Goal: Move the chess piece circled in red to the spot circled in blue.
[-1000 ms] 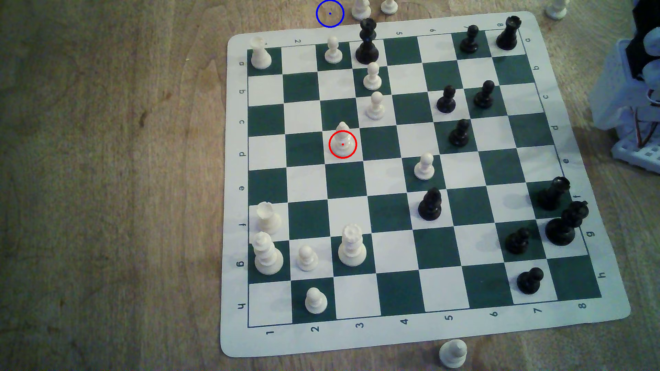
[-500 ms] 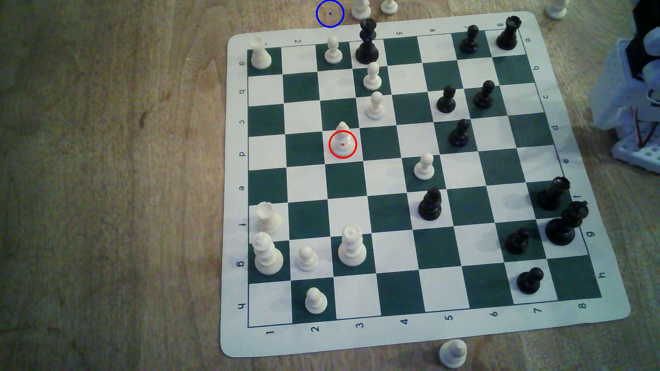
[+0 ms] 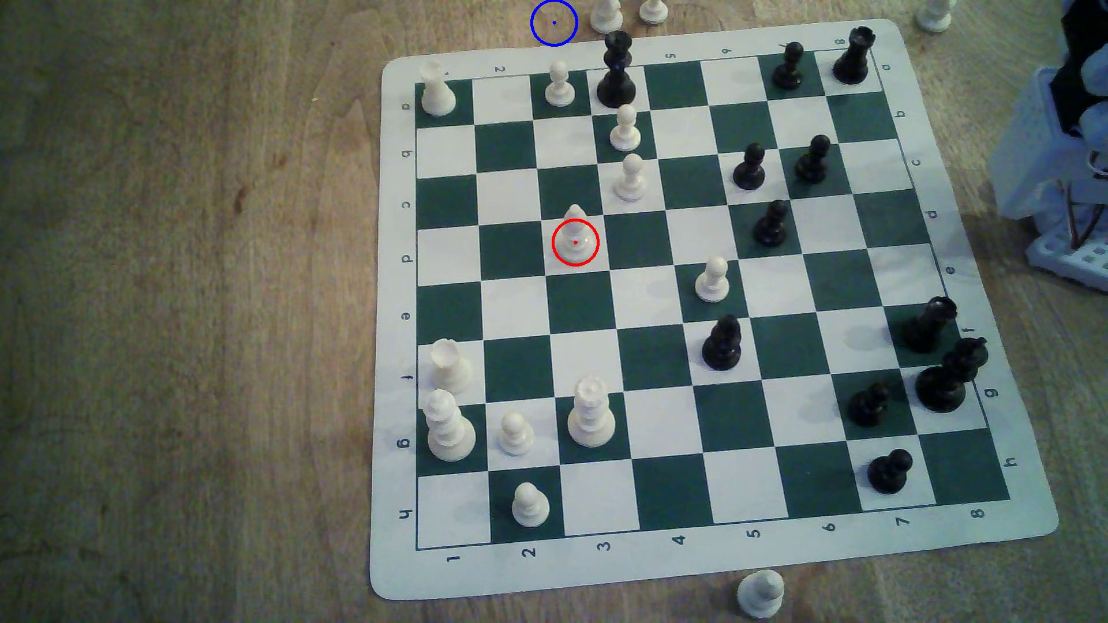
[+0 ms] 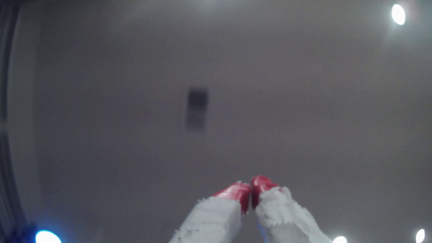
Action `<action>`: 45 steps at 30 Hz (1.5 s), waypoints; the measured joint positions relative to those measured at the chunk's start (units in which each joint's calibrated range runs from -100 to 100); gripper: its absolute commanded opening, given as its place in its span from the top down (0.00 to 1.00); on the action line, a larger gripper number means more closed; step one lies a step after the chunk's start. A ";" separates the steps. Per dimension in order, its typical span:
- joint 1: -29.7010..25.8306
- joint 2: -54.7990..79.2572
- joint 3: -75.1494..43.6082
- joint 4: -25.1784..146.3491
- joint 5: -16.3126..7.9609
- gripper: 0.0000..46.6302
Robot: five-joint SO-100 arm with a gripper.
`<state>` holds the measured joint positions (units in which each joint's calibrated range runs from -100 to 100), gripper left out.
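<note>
The bishop (image 3: 575, 236) stands upright inside the red ring on a white square of the board (image 3: 689, 575), a few squares in from the board's edge at the exterior view's left, with nothing touching it. The blue-ringed spot (image 3: 554, 23) is bare wood on the table (image 3: 180, 299), just past the board's far edge. The gripper (image 4: 250, 189) points at a blurred grey surface, its red-tipped fingers (image 4: 236, 191) pressed together on nothing.

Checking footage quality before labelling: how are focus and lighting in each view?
Exterior view: fairly sharp, evenly lit, soft shadows; the chess piece and the spot read clearly. Wrist view: hazy and blurred, bright lamp glare at the corners; the gripper, red-tipped, looks shut.
</note>
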<state>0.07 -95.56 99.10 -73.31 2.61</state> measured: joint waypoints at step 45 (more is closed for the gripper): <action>-3.91 63.43 -50.70 103.19 -4.49 0.48</action>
<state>-3.83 -32.13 48.40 29.88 -1.88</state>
